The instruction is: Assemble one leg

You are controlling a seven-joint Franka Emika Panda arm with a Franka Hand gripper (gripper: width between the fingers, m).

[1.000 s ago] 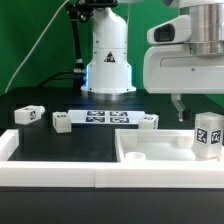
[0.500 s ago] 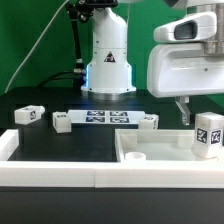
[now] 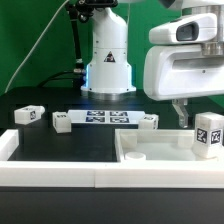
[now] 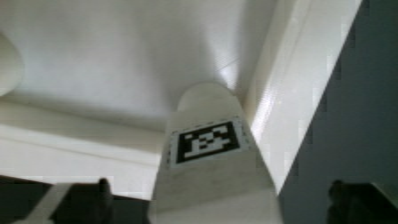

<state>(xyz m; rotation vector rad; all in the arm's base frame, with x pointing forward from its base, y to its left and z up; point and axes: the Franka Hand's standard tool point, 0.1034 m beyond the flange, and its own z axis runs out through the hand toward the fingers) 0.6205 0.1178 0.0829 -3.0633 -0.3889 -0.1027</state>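
A white leg (image 3: 208, 135) with marker tags stands upright at the right end of the large white panel (image 3: 150, 150). In the wrist view this leg (image 4: 210, 140) reaches in between my two dark fingertips (image 4: 75, 200), with a gap on each side. My gripper (image 4: 217, 196) is open and holds nothing. In the exterior view my gripper (image 3: 183, 112) hangs just above the panel, with its fingers on either side of the leg. Three more legs lie on the black table: one at the far left (image 3: 30, 115), one (image 3: 62, 122) and one (image 3: 148, 122).
The marker board (image 3: 100, 118) lies flat between the loose legs in front of the robot base (image 3: 108, 60). A white rim (image 3: 50, 172) runs along the front of the table. The panel has a raised rim and a round hole (image 3: 135, 156).
My gripper has turned above the panel's right end. The legs and the panel have not moved.
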